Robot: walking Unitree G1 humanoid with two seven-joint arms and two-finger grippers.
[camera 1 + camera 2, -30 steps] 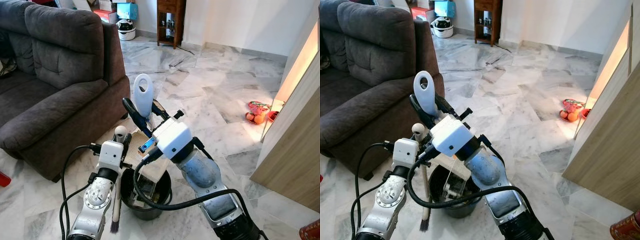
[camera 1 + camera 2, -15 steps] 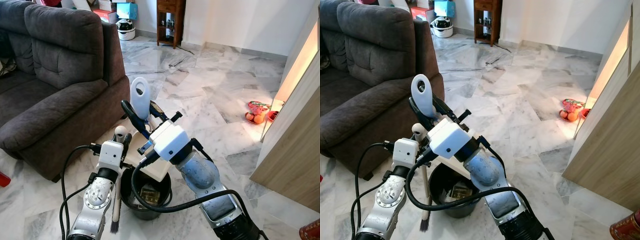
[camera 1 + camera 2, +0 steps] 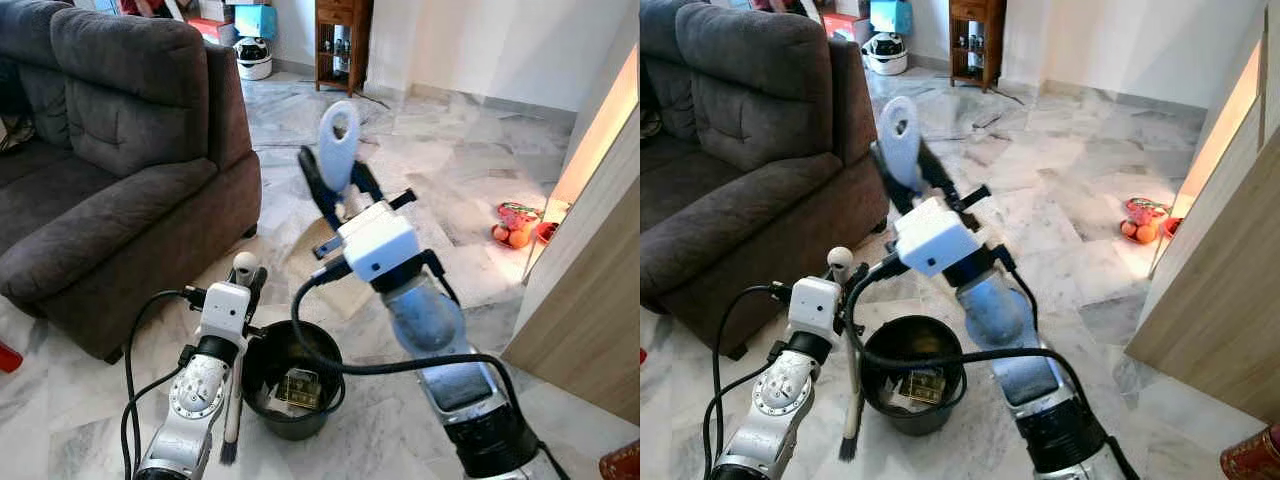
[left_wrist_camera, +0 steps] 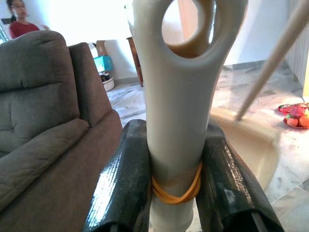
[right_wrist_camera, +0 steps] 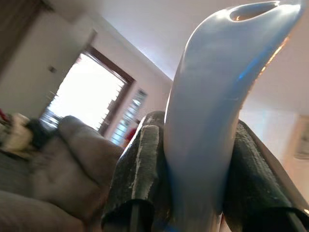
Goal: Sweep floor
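The right claw [image 3: 338, 192] is raised above the white veined marble floor [image 3: 440, 200], its two black fingers [image 5: 140, 164] clamped on the pale blue plastic handle with an oval hanging hole [image 3: 338, 145] of a dustpan; the handle stands upright between the fingers, and the beige dustpan tray [image 3: 322, 268] hangs below the claw, blurred, over the floor just beside the sofa; the left claw [image 3: 247, 288] sits lower, close to the robot's body, its fingers [image 4: 120, 183] closed on the cream plastic handle [image 4: 176, 96] of a small hand brush, with a yellow rubber band [image 4: 176, 191] wrapped round that handle where the fingers grip it; the brush's thin shaft runs down from the claw and ends in dark bristles [image 3: 228, 455] near the floor; a round black plastic bucket [image 3: 290, 385] stands on the floor between the two arms, touching neither claw, with crumpled scraps of litter [image 3: 293, 388] lying in its bottom; a dark grey fabric sofa [image 3: 110, 160] stands on the robot's left; a bag of oranges [image 3: 515, 228] lies on the floor by a pale wooden panel [image 3: 590, 300] on the right; a dark wooden cabinet [image 3: 342, 40] stands at the far wall.
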